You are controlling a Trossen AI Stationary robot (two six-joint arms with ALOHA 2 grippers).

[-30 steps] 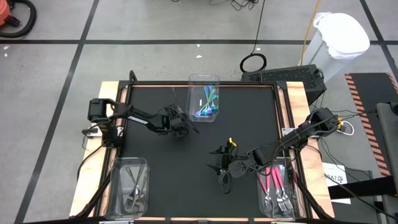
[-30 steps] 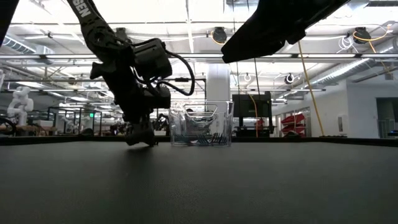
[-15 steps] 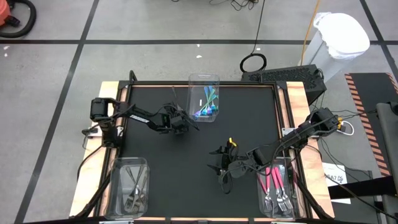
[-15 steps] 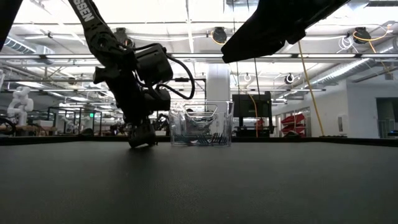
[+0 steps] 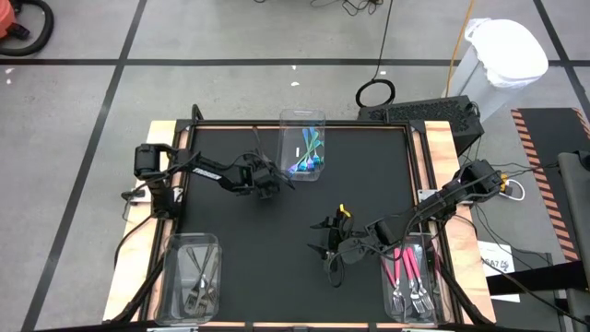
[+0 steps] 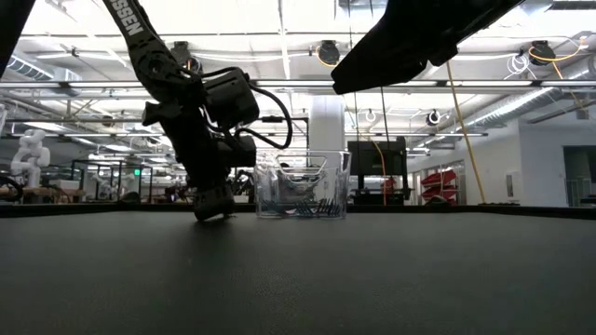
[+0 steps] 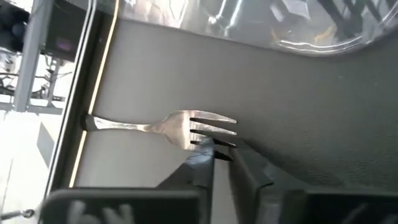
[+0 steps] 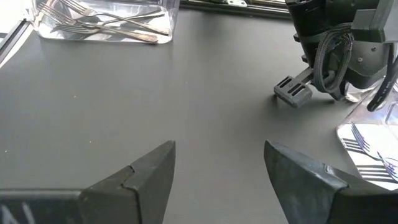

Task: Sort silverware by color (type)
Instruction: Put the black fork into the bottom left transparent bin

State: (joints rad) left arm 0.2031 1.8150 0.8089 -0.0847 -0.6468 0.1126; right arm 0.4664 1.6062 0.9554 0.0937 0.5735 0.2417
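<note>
Worktop [image 5: 277,240] from above: left tool [image 5: 268,184] sits just beside the far clear bin [image 5: 302,146]; right tool [image 5: 328,242] waits near the pink-fork bin [image 5: 411,281]. Left wrist view: fingers nearly closed, over the tines of a silver fork [image 7: 163,124] lying flat. Right wrist view: right tool [image 8: 219,168] spread, holding nothing.

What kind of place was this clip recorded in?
Probably a robotics lab or workshop: an open hall with ceiling ducts and lights, a white humanoid robot standing far behind the table, and a taped grey floor around the rig.
</note>
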